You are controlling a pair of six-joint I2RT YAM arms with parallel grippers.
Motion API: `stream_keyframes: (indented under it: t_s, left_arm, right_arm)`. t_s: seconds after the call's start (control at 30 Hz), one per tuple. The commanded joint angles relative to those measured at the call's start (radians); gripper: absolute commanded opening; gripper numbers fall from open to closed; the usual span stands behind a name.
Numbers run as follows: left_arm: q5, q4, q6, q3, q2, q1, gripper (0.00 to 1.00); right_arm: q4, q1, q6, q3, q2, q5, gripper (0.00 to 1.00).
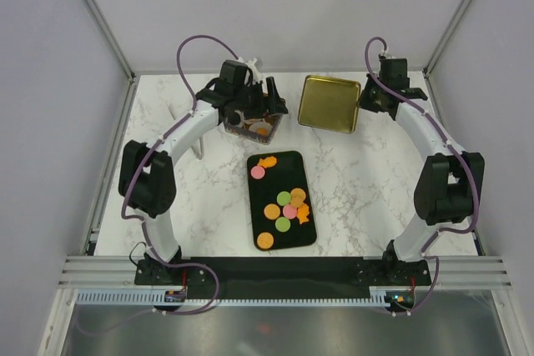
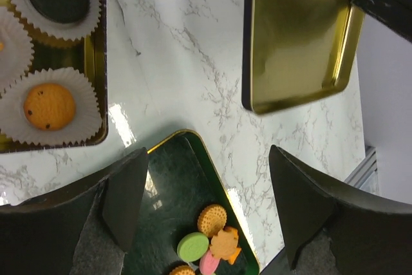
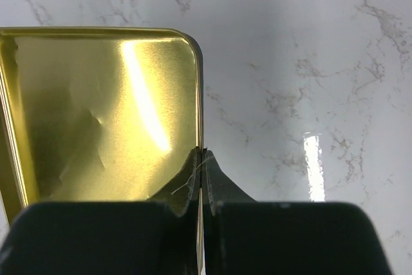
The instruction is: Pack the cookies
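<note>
Cookies [image 1: 289,210] lie on the dark tray [image 1: 288,177]; left claw [image 2: 206,198] gapes apart, right claw [image 3: 203,159] pinches the gold lid [image 3: 96,107] by its rim.

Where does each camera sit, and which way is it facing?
Top external: above and behind the bases, facing down at the table; left arm and right arm flank the black tray of cookies.
Left wrist: on the left arm, facing down past the open left gripper at the tray's end and the tin.
Right wrist: on the right arm, facing down at the right gripper, shut on the rim of the gold lid.
Shared: all three show the gold lid.
</note>
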Motion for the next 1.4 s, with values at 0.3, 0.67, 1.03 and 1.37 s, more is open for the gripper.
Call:
stream_keyframes:
  t_s: [0.3, 0.67, 1.03, 1.37]
  left_arm:
    - [0.219, 0.236, -0.103, 0.071, 0.077, 0.061, 0.83]
    - [0.280, 0.289, -0.161, -0.021, 0.027, 0.079, 0.27]
    - [0.280, 0.015, -0.161, 0.050, -0.013, 0.142, 0.02]
    - [0.364, -0.105, -0.183, 0.056, -0.058, 0.205, 0.02]
  right_arm:
    - [0.019, 0.152, 0.085, 0.043, -0.117, -0.163, 0.00]
    - [0.080, 0.218, 0.125, -0.003, -0.139, -0.172, 0.00]
    - [0.102, 0.413, -0.126, -0.101, -0.275, 0.175, 0.69]
    - [0.226, 0.910, -0.563, -0.283, -0.361, 0.434, 0.82]
